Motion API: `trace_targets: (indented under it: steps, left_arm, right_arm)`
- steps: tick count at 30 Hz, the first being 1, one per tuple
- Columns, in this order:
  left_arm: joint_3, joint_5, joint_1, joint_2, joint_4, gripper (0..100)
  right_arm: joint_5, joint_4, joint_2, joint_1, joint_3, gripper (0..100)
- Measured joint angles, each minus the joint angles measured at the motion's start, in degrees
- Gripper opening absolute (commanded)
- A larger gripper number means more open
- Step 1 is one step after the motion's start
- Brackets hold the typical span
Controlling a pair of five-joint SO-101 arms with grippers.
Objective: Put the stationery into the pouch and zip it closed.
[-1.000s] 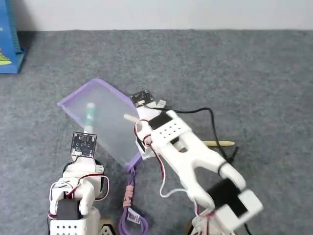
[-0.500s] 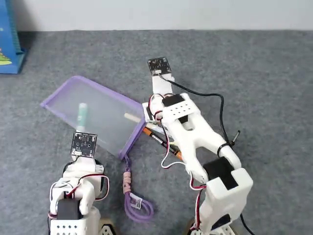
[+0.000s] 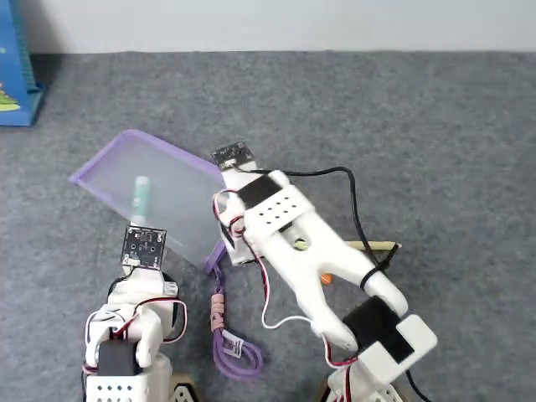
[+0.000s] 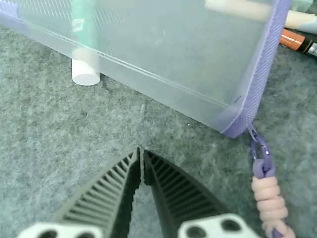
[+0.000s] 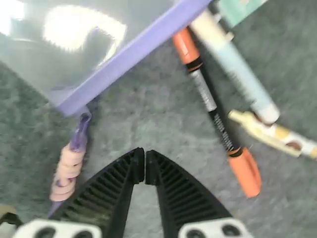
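The pouch point(image 3: 180, 213) is a clear, frosted sleeve with a purple edge, lying flat on the grey desk point(image 3: 435, 126) at about 10 o'clock from its centre. A green-and-white tube point(image 3: 140, 195) and a beige stick point(image 4: 237, 7) show through its wall. A purple strap point(image 3: 220, 316) with a pink coil trails from its corner toward 6 o'clock.

At the pouch's 3 o'clock, just beside the purple edge, lie an orange-and-black marker point(image 5: 218, 124), a pale blue pen point(image 5: 233, 64) and a yellow pen point(image 5: 270, 134). In the high view the right arm point(image 3: 310, 260) covers most of them.

The right gripper point(image 5: 144, 166) hangs over bare desk between strap and marker, jaws pressed together and holding nothing. The left gripper point(image 4: 141, 163), also closed and empty, sits at the pouch's 6 o'clock. A blue box point(image 3: 15, 75) stands at the desk's 10 o'clock edge.
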Motion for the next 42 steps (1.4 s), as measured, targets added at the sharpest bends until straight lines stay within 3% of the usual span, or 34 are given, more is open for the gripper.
trace_targets:
  steps: [3,14,25,30,35,42]
  left_arm:
    - [0.0,0.0,0.0,0.0,0.0,1]
    - [0.0,0.0,0.0,0.0,0.0,1]
    - [0.0,0.0,0.4,0.0,0.0,1]
    - [-0.8,-2.5,-3.2,0.0,1.2,1]
    - [-7.5,-14.9,-14.9,0.0,2.7,1]
    - [-12.6,-13.1,-39.9,0.0,-0.2,1]
  right_arm:
    - [-2.1,0.4,0.0,-0.7,0.0,17.3]
    - [-2.5,5.0,-1.0,-3.1,1.2,5.9]
    - [-2.5,8.7,-15.2,-3.0,1.2,5.8]
    - [-2.7,9.1,-18.2,-3.0,1.3,5.8]
    - [-2.7,8.5,-18.6,-3.1,6.6,5.8]
    - [-5.5,-0.6,-18.6,-7.8,12.7,7.3]
